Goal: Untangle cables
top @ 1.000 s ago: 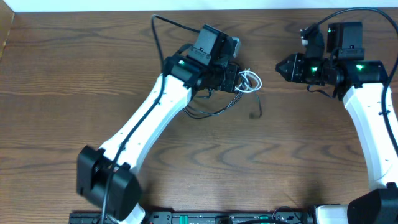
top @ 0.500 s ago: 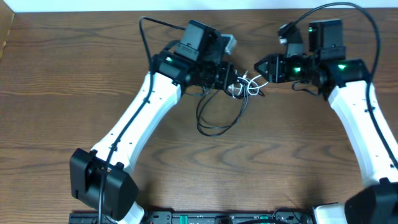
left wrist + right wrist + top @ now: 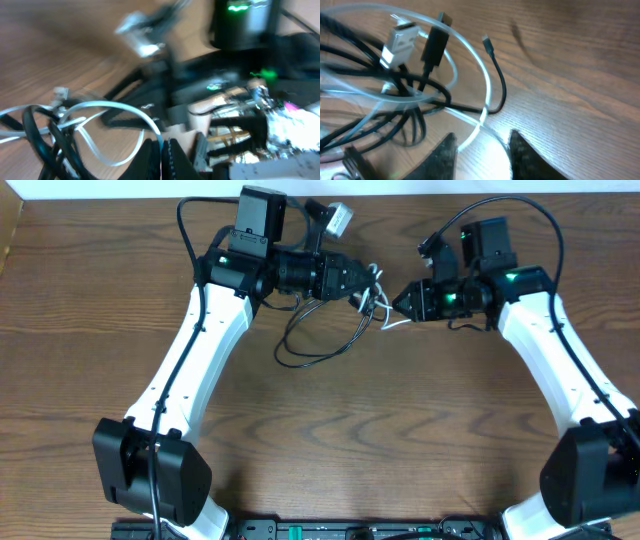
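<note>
The black cable [image 3: 318,345] and white cable [image 3: 384,306] are tangled together at the table's back centre. My left gripper [image 3: 366,282] is shut on the white cable [image 3: 125,107], which runs into its closed jaws [image 3: 161,150]; the black cable [image 3: 47,135] hangs looped to the left. My right gripper [image 3: 400,304] is open right at the tangle. In the right wrist view the white cable [image 3: 476,127] passes between its spread fingertips [image 3: 481,152]. A white plug [image 3: 400,40], a black plug [image 3: 435,46] and the black cable's small end [image 3: 489,46] lie just ahead.
The brown wooden table [image 3: 400,440] spreads below both arms. A thick black wire [image 3: 185,220] arcs over the left arm, another [image 3: 520,210] over the right arm. The table's back edge [image 3: 400,192] is close behind the grippers.
My left gripper has moved left and back, dragging the tangle with it. My right gripper has moved left and now sits at the tangle, astride the white cable.
</note>
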`<act>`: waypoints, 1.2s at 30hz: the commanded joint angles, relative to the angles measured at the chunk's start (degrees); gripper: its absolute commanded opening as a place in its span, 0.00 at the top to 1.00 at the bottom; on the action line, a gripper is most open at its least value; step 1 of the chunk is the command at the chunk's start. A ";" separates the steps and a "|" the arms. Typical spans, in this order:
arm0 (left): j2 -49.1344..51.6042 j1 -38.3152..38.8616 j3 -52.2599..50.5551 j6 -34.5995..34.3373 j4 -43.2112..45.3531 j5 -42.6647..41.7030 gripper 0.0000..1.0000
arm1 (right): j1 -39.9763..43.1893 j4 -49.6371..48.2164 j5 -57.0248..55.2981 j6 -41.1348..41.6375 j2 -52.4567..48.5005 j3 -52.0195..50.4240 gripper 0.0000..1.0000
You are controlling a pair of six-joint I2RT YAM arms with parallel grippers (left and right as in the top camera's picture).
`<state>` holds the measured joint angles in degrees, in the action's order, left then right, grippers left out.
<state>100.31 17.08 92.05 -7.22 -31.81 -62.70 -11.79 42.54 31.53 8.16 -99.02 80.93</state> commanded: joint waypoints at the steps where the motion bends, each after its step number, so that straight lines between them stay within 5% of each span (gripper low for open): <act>1: -0.13 0.02 0.42 2.47 5.27 -11.47 0.92 | -1.38 0.11 -0.55 -0.74 -2.45 0.17 0.80; 7: -0.13 -0.11 0.42 2.21 8.33 -7.17 0.92 | -1.60 0.11 -4.07 -0.50 -4.85 0.15 0.99; 17: -2.14 -1.01 0.42 -0.17 7.52 20.65 0.92 | -1.55 3.56 -28.06 13.92 -6.12 -1.79 0.99; 33: -11.63 -1.01 0.44 -0.31 6.60 23.34 0.92 | -1.44 1.31 -27.41 14.19 -6.10 -5.62 0.99; 36: -10.73 -0.98 0.42 -0.28 4.44 23.37 0.92 | -1.27 0.85 -23.26 12.33 -5.97 -4.07 0.90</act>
<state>88.03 16.32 92.03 -7.46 -26.00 -40.10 -13.30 43.62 4.47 22.13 -104.62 75.57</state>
